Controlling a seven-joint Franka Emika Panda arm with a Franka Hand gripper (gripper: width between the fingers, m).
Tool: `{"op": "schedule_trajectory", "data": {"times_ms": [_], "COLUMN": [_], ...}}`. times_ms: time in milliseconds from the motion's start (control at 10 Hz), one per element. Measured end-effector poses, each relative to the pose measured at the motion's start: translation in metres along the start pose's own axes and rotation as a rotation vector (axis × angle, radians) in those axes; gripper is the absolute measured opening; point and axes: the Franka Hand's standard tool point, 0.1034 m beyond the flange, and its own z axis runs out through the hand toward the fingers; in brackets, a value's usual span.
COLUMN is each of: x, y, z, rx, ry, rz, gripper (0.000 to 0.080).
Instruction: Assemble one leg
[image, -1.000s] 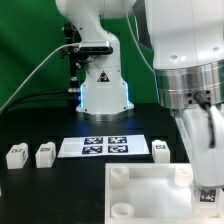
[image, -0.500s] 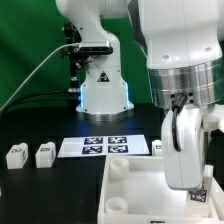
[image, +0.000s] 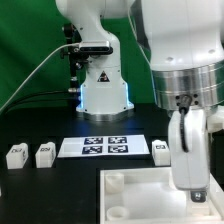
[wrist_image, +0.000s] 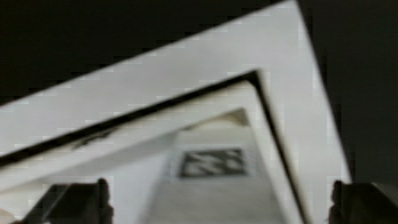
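In the wrist view a leg (wrist_image: 214, 163) with a black-and-white square tag on its face lies between the two dark fingers (wrist_image: 70, 200), which stand wide apart near the frame's edges with clear space on both sides of the block; nothing is held; the leg sits inside the pale angled frame of the large white panel (wrist_image: 178, 80), and whether it touches the panel's surface cannot be told from the blurred picture; its tagged face is turned toward the camera, and its long axis cannot be judged there; in the exterior view the gripper (image: 192, 175) hangs over the panel (image: 140, 195) at the exterior view's right, its lower end in view, and the tagged leg shows just below it; just behind the wrist another leg (image: 161, 151) stands on the black tabletop (image: 40, 185) near the panel's far edge, partly covered by the arm; two more legs (image: 15, 154) and (image: 44, 153) stand side by side, close but apart, at the exterior view's left, tagged faces up; the marker board (image: 103, 146) lies flat between these and the leg by the arm; round sockets show at the panel's near-left corners
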Motion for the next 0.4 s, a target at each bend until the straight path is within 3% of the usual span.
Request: {"op": "schedule_trajectory", "data": {"times_ms": [300,400], "x": [-0.0131,-0.0117], "y": [0.0068,0.0073], "z": [-0.0119,-0.0093], "rx": [0.009,0.005], "ry": [-0.01,-0.007], "rz": [-0.024,-0.027], "gripper": [0.0649,0.0649]}}
